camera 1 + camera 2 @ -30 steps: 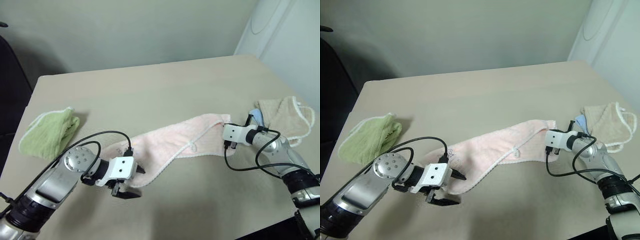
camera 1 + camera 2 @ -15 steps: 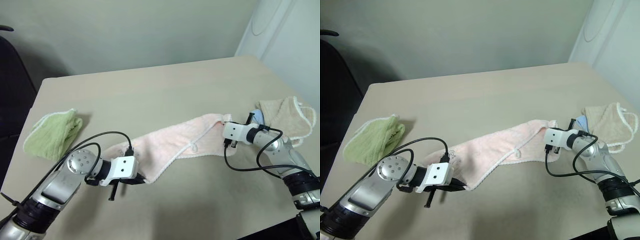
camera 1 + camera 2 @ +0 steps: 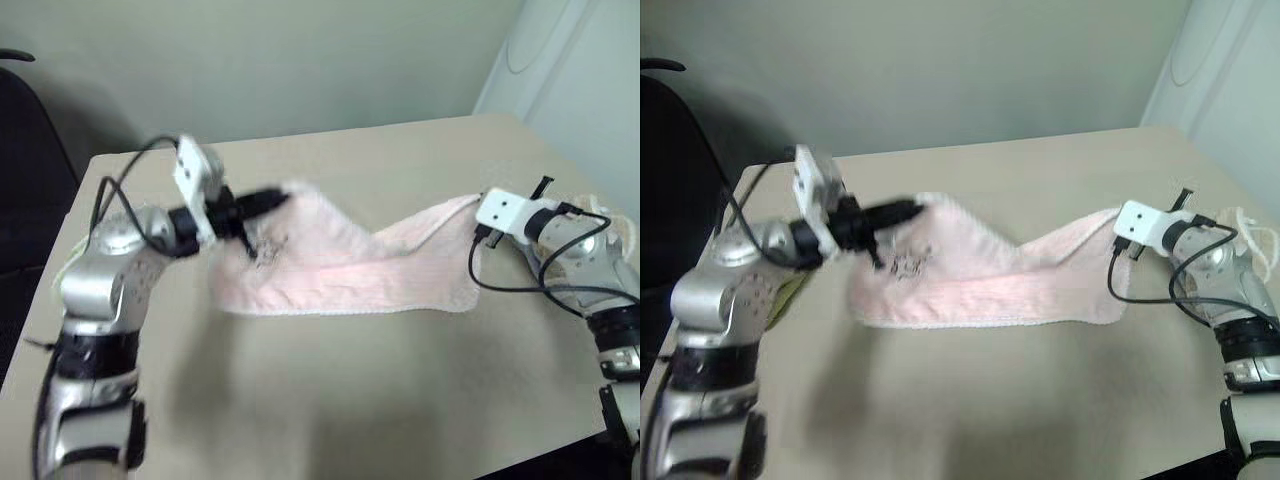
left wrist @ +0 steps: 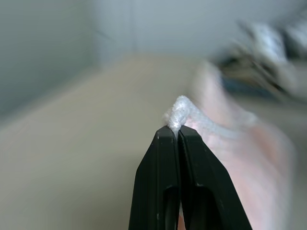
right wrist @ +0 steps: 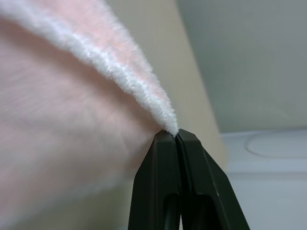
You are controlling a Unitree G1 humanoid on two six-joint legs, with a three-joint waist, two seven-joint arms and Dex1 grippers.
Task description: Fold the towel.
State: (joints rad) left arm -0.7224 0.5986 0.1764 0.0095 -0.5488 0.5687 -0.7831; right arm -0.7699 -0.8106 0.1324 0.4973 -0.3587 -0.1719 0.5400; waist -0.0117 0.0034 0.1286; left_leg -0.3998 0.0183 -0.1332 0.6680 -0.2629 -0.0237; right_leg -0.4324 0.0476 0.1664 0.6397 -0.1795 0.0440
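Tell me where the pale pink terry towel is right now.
In the head views the pale pink terry towel hangs stretched above the middle of the beige table, one corner pinched in the left pincer, the other in the right pincer.

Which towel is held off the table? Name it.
The pink towel: the left gripper and right gripper each pinch a corner, stretching it between them. The beige towel lies on the table.

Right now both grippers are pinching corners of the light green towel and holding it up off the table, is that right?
Not quite: the left gripper and right gripper hold the pale pink towel, as the left eye view shows; the rest is right.
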